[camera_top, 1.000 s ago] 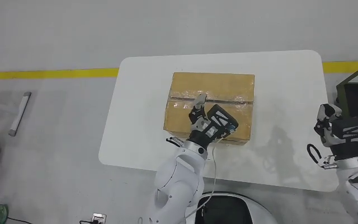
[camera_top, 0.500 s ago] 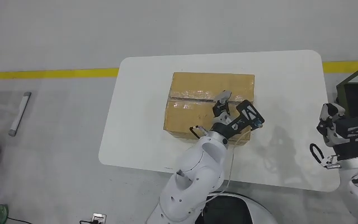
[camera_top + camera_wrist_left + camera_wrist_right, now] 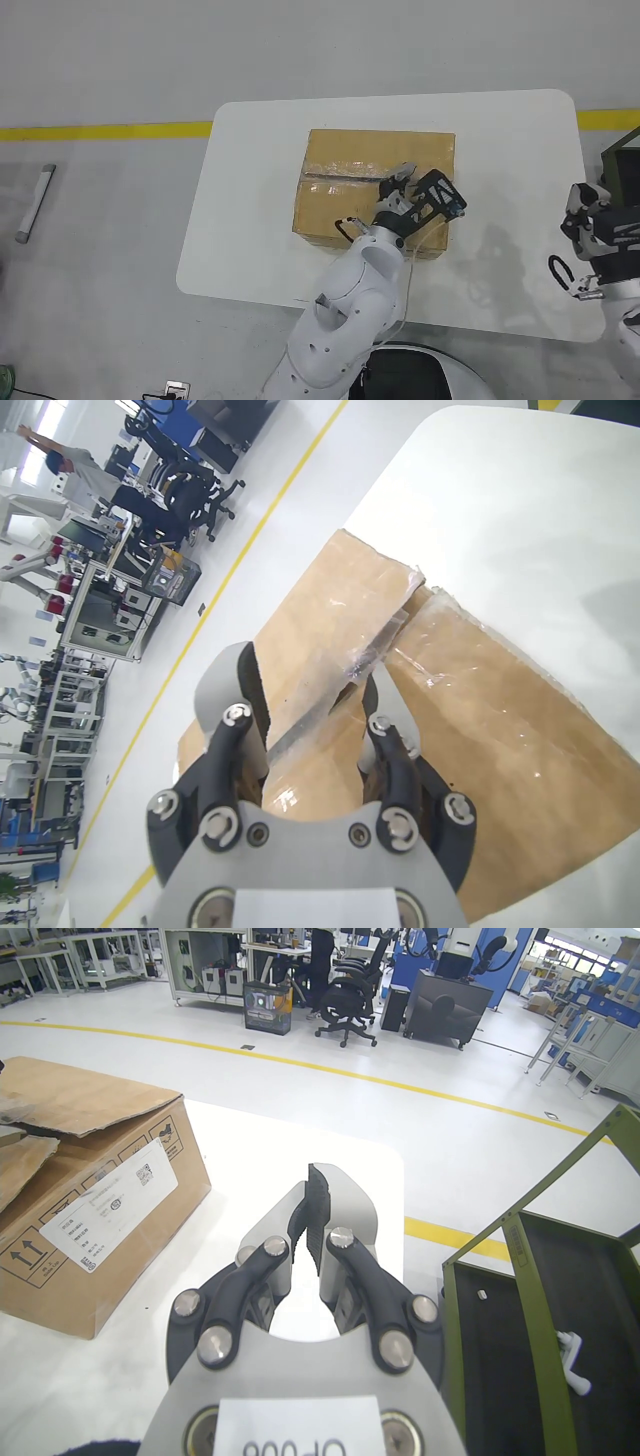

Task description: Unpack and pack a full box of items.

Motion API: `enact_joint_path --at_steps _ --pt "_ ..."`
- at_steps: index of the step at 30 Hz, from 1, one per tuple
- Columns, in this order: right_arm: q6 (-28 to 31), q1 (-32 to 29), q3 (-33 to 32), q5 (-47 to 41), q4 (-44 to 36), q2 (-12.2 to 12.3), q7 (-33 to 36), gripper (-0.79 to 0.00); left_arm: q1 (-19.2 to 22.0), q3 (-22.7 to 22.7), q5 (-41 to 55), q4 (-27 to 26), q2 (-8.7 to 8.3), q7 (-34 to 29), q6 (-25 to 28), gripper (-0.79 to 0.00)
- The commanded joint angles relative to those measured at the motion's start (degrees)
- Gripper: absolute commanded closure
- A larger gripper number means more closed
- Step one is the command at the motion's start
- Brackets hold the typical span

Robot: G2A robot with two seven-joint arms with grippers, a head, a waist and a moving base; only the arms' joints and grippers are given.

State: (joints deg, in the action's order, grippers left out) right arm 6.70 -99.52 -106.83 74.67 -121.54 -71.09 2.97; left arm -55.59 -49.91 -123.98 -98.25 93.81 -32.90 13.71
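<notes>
A brown cardboard box (image 3: 350,160) stands in the middle of the white table (image 3: 520,130), its top flaps joined by clear tape along a centre seam. My left gripper (image 3: 400,180) is low over the right half of that seam. In the left wrist view it (image 3: 307,672) is open and straddles the torn tape, with one fingertip (image 3: 372,695) at the gap between the flaps of the box (image 3: 480,720). My right gripper (image 3: 312,1198) is shut on nothing above the table's right edge (image 3: 585,205), well apart from the box (image 3: 100,1138).
A green metal cart (image 3: 500,1328) with dark trays stands just off the table's right side (image 3: 625,150); a small white part (image 3: 572,1363) lies in one tray. Bare table lies between the box and the right gripper. A yellow floor line (image 3: 100,130) runs behind the table.
My left gripper has slid along the seam from the box's middle toward its right end, then turned slightly there. The right arm has hardly moved.
</notes>
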Motion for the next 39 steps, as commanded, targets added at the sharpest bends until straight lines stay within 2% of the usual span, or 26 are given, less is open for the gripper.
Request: enact_joint_path --at_steps 1,3,4,5,6,11,15,26,32,39 --pt "0.0 0.2 0.2 0.1 0.1 0.0 0.1 0.0 0.1 0.0 -0.9 0.1 0.0 0.4 0.2 -0.348" --pt "-0.1 0.3 0.3 0.2 0.1 0.0 0.3 0.0 -0.1 -0.2 -0.8 0.2 0.04 0.8 -0.1 -0.299" --pt "-0.1 0.4 0.3 0.2 0.1 0.0 0.3 0.0 -0.2 -0.4 -1.0 0.2 0.04 0.9 -0.2 -0.197" --pt "-0.2 0.4 0.4 0.3 0.1 0.0 0.3 0.0 -0.2 -0.5 -1.1 0.2 0.05 1.0 -0.3 -0.139" --pt "-0.2 0.5 0.5 0.3 0.1 0.0 0.4 0.0 -0.2 -0.8 -1.3 0.3 0.05 1.1 -0.5 0.0" --pt "-0.2 0.8 0.9 0.3 0.1 -0.1 0.6 0.0 -0.3 -2.6 -2.1 0.4 -0.06 2.7 -1.9 0.0" --pt "0.1 1.1 1.4 0.3 -0.1 -0.1 0.9 0.0 -1.1 -5.5 -3.3 -2.3 -0.35 3.9 -4.8 0.0" --pt "1.7 2.0 3.0 0.5 -1.4 -0.1 1.4 0.0 -5.5 -19.8 -13.9 -13.9 -2.34 2.0 -7.5 0.0" --pt "2.2 2.3 4.3 1.3 -1.9 -0.1 1.6 0.0 -5.7 -26.2 -16.2 -14.9 -2.86 1.3 -9.6 0.0" --pt "2.6 2.3 5.0 1.8 -2.1 -0.1 1.7 0.0 -5.4 -29.6 -15.0 -14.4 -3.05 0.9 -10.2 0.0"
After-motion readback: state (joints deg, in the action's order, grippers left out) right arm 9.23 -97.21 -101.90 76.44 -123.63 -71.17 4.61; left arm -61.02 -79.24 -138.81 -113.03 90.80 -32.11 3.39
